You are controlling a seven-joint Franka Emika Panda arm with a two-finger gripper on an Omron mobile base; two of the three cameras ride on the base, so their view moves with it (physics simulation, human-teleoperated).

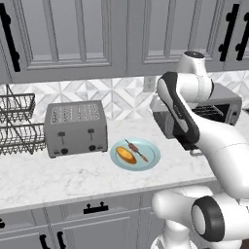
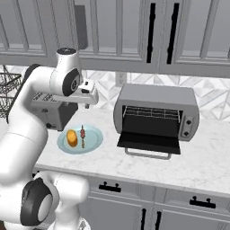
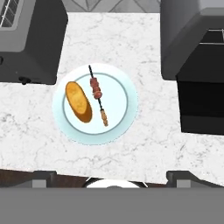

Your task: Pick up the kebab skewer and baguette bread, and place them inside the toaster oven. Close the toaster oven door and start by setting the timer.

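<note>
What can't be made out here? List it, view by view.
- Left base view: the arm covers most of the toaster oven; its door and knobs are hidden.
- Right base view: the arm hides most of the toaster; the oven's knob markings are too small to read.
- Hand view: the oven is cut off by the right edge, so no knobs show; the skewer chunks on the plate are too small to identify.
</note>
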